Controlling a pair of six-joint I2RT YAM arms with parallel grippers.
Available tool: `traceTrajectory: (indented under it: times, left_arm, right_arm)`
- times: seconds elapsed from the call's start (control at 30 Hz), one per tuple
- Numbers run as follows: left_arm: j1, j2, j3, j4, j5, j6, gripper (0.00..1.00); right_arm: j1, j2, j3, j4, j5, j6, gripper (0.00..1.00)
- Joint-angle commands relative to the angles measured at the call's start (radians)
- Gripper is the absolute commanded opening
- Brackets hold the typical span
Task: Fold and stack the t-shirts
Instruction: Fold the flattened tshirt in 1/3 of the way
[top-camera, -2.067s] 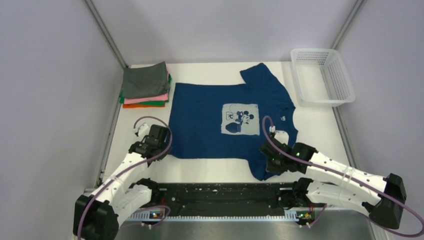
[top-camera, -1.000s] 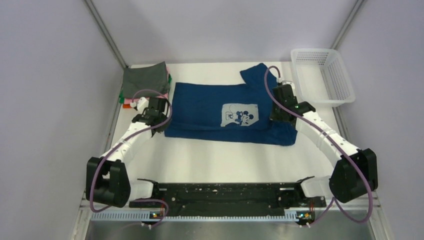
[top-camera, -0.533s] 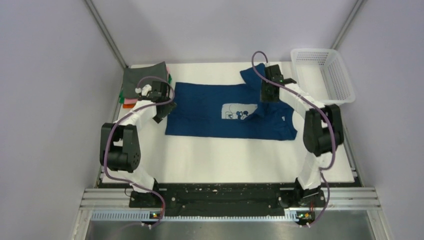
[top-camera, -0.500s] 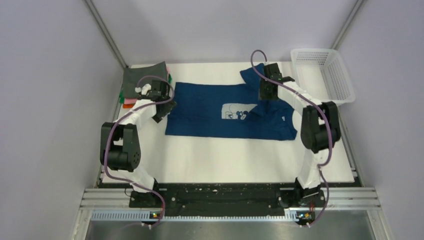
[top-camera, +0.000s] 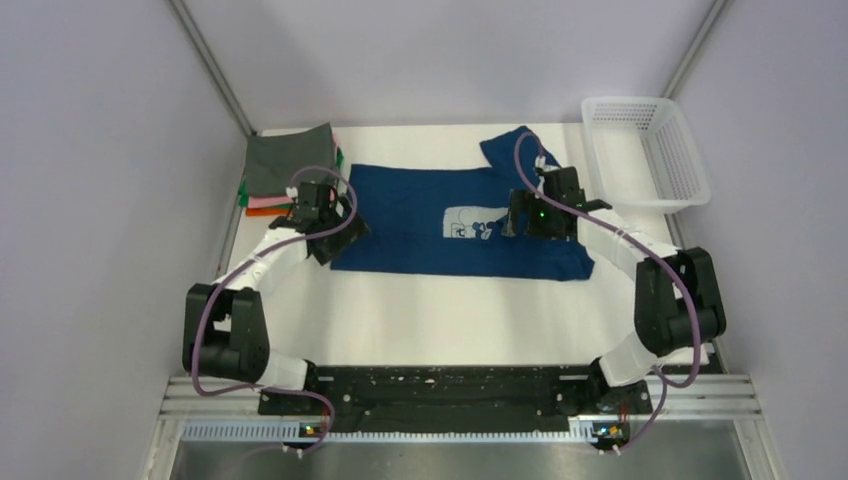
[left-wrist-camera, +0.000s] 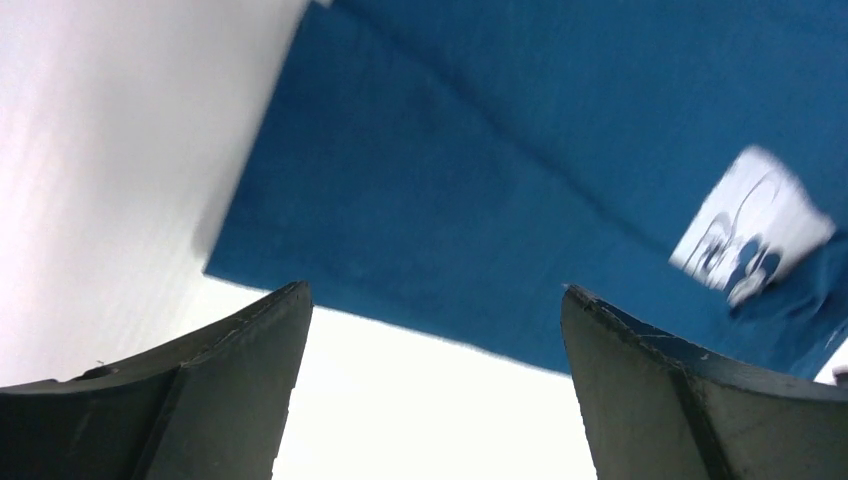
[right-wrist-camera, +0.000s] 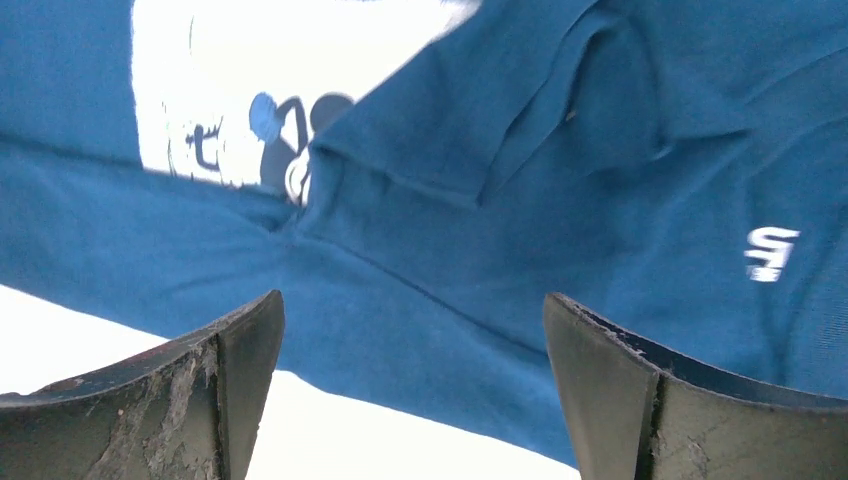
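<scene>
The navy blue t-shirt (top-camera: 420, 205) lies on the white table, its near third folded over lengthwise, its white print (top-camera: 470, 225) half covered and one sleeve (top-camera: 510, 150) sticking out at the back. My left gripper (top-camera: 340, 235) hovers open over the shirt's near left corner (left-wrist-camera: 330, 230). My right gripper (top-camera: 543, 228) hovers open over the right part, near the collar fold (right-wrist-camera: 470, 150). Both wrist views show the fingers wide apart, left gripper (left-wrist-camera: 435, 290) and right gripper (right-wrist-camera: 412, 296), with nothing between them. A stack of folded t-shirts (top-camera: 290, 160), grey on top, sits at the back left.
A white mesh basket (top-camera: 690, 165) stands at the back right corner. Grey walls enclose the table on three sides. Bare white tabletop (top-camera: 440, 320) stretches between the shirt and the arm bases.
Both grippers went from shut on the shirt's hem to open, letting the folded-over third drop. They have pulled back from the far edge towards me. The shirt now lies with its near third folded over.
</scene>
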Motion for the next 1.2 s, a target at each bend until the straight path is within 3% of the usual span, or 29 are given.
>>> traceTrajectory:
  times: [0.0, 0.57, 0.97, 1.17]
  left_arm:
    - [-0.018, -0.056, -0.109, 0.165, 0.148, 0.065, 0.99]
    - [-0.018, 0.1, -0.124, 0.176, 0.115, 0.092, 0.99]
    - [-0.018, 0.117, -0.079, 0.113, 0.067, 0.101, 0.99]
    - [-0.019, 0.1, -0.045, 0.083, 0.064, 0.108, 0.99]
  right_arm:
    - [0.004, 0.006, -0.081, 0.182, -0.19, 0.014, 0.99]
    - [0.006, 0.303, 0.119, 0.269, -0.072, 0.02, 0.99]
    - [0.016, 0.52, 0.486, 0.458, -0.153, 0.062, 0.98]
    - [0.018, 0.573, 0.613, 0.36, -0.145, 0.051, 0.99]
